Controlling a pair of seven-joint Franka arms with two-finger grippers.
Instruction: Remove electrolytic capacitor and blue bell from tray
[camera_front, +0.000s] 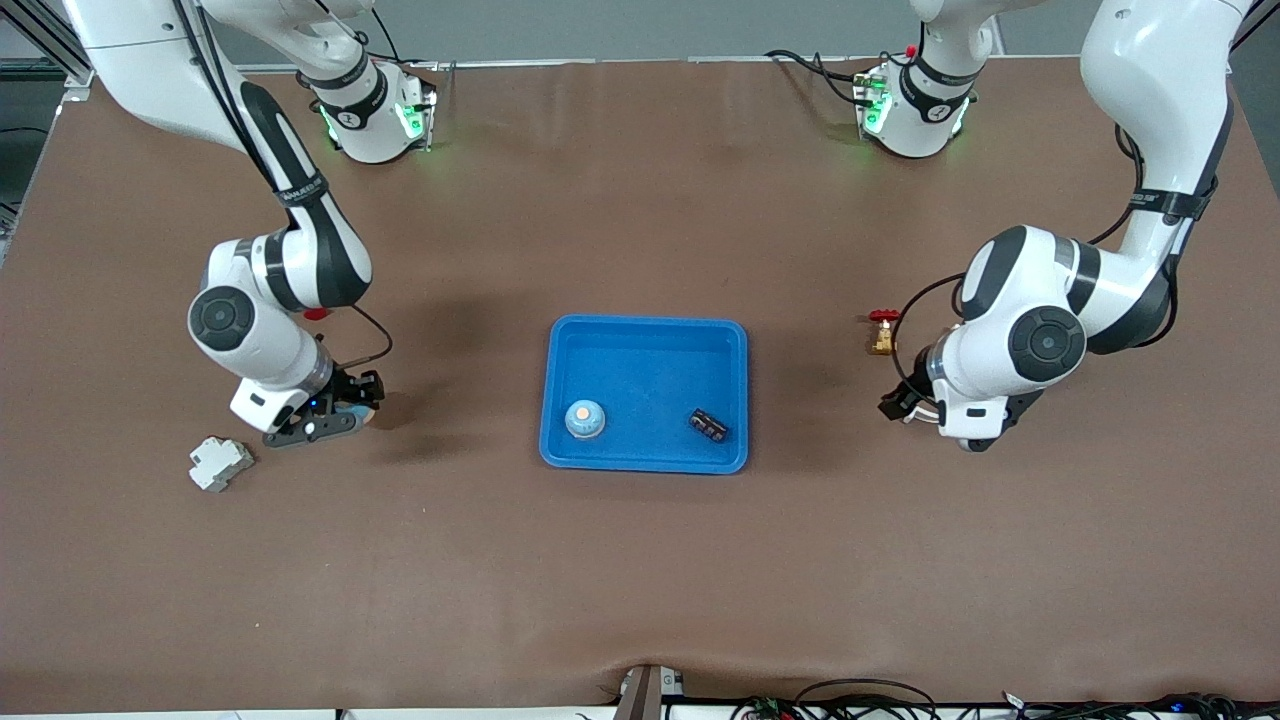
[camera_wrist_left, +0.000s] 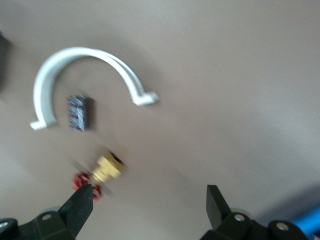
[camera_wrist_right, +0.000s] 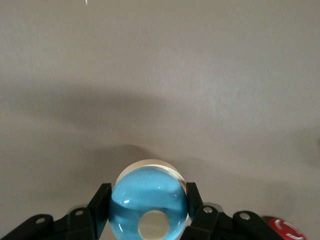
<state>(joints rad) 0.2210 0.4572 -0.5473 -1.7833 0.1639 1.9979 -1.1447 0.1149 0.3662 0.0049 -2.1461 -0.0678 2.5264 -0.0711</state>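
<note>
The right gripper (camera_wrist_right: 149, 220) is clamping a blue bell (camera_wrist_right: 149, 202), dome outward, over bare table beside the blue tray (camera_front: 645, 330). The left gripper (camera_wrist_left: 150, 202) is hanging wide open and empty over a brass valve (camera_wrist_left: 102, 172), with a capacitor (camera_wrist_left: 79, 112) lying near it.

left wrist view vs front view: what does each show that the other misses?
Left wrist only: the whole of a white curved clamp and a small dark capacitor inside its arc, both on bare table.

Front only: a bell and a capacitor in the blue tray, a white block, and the right tool shut on a second blue bell.

Both: the brass valve with red handle, and the open left tool over the table near it.
</note>
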